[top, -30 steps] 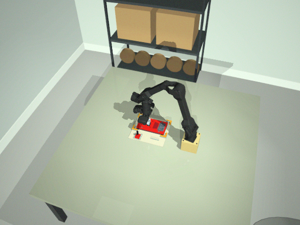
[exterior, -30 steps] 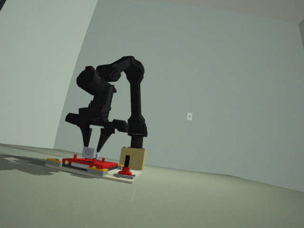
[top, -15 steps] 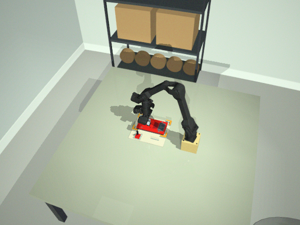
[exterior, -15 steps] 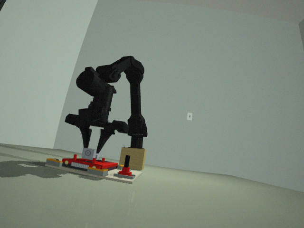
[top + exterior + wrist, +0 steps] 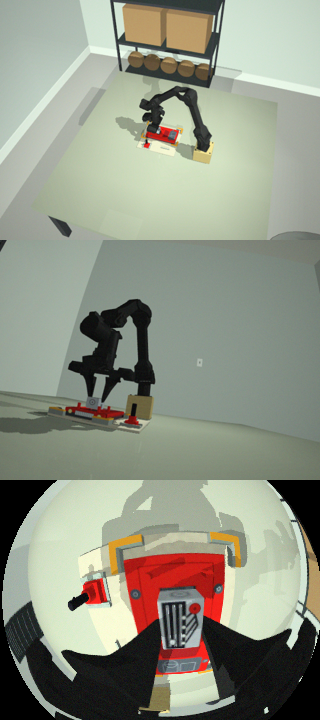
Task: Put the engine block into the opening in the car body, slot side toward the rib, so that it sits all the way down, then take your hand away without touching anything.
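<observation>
The grey engine block (image 5: 158, 130) (image 5: 93, 402) (image 5: 180, 622) is held upright over the front part of the red car body (image 5: 166, 139) (image 5: 136, 580). My gripper (image 5: 96, 399) is shut on it, one finger on each side. The block's top, with dark slots and a red disc, faces the wrist camera. Most of the block stands above the hood in the exterior view. A dark edge of the opening (image 5: 201, 588) shows beside the block in the wrist view. The block hides the rest of the opening and the rib. I cannot tell whether its lower end is inside.
The car body lies between orange-topped corner brackets (image 5: 180, 129) (image 5: 102, 420) (image 5: 125, 547) on a cream board (image 5: 157, 151) (image 5: 95, 559). A red piece with a black stick (image 5: 146, 145) (image 5: 132, 420) (image 5: 95, 593) stands beside the car. The arm's tan base block (image 5: 202, 156) (image 5: 140, 407) is beyond the board.
</observation>
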`<state>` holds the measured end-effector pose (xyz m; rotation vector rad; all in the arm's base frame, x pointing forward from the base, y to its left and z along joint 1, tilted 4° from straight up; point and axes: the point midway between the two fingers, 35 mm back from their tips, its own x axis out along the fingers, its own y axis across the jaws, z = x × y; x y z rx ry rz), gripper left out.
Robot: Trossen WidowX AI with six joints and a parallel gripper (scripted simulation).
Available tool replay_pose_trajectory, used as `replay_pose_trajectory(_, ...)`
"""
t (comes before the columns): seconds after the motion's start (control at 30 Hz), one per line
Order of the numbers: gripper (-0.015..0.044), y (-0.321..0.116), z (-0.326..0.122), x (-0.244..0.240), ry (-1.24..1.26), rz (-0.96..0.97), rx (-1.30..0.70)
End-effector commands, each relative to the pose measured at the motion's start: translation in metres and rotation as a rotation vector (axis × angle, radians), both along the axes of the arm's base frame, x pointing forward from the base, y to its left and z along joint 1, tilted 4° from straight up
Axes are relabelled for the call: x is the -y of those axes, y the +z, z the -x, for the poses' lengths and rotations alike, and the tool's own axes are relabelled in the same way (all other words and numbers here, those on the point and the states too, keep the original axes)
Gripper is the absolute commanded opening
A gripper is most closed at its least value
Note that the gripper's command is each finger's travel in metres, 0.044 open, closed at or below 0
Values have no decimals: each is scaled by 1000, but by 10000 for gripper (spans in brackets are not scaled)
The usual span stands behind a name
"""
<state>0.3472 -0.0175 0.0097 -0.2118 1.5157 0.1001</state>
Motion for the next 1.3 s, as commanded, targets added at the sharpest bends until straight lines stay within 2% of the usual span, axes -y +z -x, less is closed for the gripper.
replay_pose_trajectory(0.0, 159, -2, 1, 0, -1, -1, -3)
replay_pose_trajectory(1.27, 159, -9, 1, 1, 4, 0, -3)
